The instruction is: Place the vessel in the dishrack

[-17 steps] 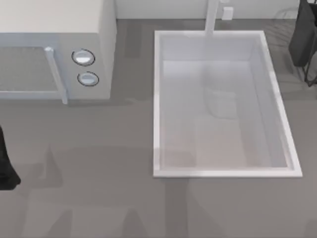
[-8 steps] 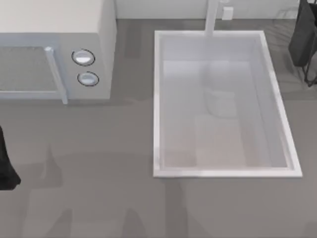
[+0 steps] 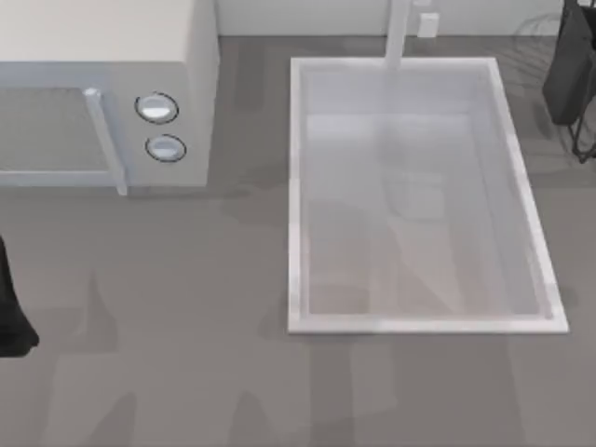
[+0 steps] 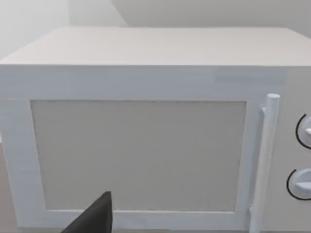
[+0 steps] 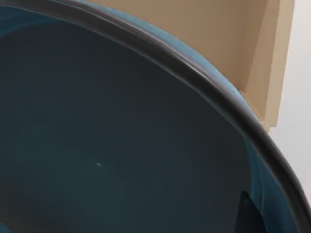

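Observation:
The vessel (image 5: 112, 136), a deep teal-blue bowl with a dark rim, sits very close in the right wrist view. One dark fingertip (image 5: 244, 213) of my right gripper lies against its inner wall near the rim, gripping it. In the top view the dishrack is a dark shape at the far right edge. It has thin dark wires. My left arm (image 3: 11, 312) is parked at the left edge, facing the microwave.
A white microwave (image 3: 102, 88) with two round knobs (image 3: 156, 108) and a bar handle stands at the back left. A large white sink basin (image 3: 292, 186) with a faucet (image 3: 399, 33) takes up the middle right. Tan panels (image 5: 218, 34) show behind the bowl.
The soft shadow on the sink floor has shifted and faded. My left arm looks to be in the same place.

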You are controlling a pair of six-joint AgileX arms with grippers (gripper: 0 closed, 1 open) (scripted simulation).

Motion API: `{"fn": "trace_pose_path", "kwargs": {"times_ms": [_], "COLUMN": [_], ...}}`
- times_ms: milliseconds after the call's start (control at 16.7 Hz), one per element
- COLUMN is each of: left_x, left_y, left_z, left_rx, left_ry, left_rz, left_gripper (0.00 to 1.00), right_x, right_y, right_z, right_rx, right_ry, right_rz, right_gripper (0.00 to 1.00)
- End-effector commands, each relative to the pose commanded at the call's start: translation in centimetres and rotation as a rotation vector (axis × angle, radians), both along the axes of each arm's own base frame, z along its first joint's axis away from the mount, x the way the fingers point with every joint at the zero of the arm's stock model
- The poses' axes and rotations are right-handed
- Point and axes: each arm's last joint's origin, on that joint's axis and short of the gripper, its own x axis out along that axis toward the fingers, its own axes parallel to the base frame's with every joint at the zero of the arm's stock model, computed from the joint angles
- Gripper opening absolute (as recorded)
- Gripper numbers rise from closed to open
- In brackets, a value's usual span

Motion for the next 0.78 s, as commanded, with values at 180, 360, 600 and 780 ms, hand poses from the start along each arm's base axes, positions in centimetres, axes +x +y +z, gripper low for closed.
{"fn": "trace_pose_path", "kwargs": {"times_ms": [180, 360, 600, 780], "left_x": [0.0, 0.0, 0.0, 0.0], "left_y": [0.0, 0.0, 0.0, 0.0], "left_z": [0.0, 0.0, 0.0, 0.0], "left_rx": [0.000, 0.000, 0.000, 0.000], "left_ry": [0.000, 0.000, 0.000, 0.000], "left_rz": [0.000, 0.000, 0.000, 0.000], "left_gripper": [1.00, 1.00, 1.00, 1.00], "right_x": [4.5, 7.2, 8.4, 8.5], "right_y": [0.4, 1.8, 3.2, 3.3], "right_z": [-5.2, -9.7, -12.7, -12.8], "right_rx": [-0.005, -0.006, -0.003, -0.003], "right_ry": [-0.009, -0.014, -0.005, -0.005], "right_rz": [0.000, 0.001, 0.001, 0.001], "right_gripper": [0.00, 0.00, 0.00, 0.00]}}
